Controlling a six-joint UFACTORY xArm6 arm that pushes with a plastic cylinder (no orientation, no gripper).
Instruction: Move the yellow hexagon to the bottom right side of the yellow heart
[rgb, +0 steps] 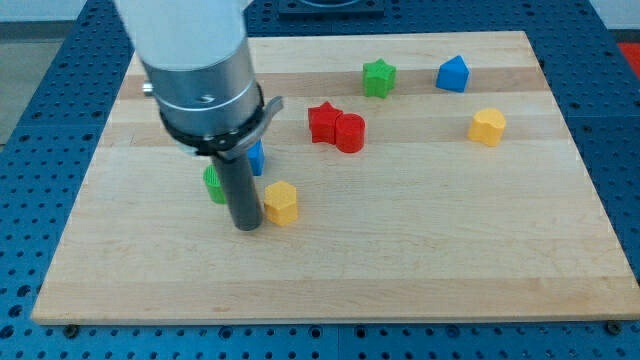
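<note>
The yellow hexagon (282, 203) lies left of the board's middle. My tip (247, 226) rests on the board just to the left of it, almost touching its left side. The yellow heart (488, 127) lies far off at the view's right, above the hexagon's level. The rod and the arm's grey body rise from the tip toward the view's top left.
A red star (323, 122) and a red cylinder (350, 133) touch each other near the middle top. A green star (379, 78) and a blue block (453, 74) lie at the top. A green block (213, 184) and a blue block (256, 157) are partly hidden behind the rod.
</note>
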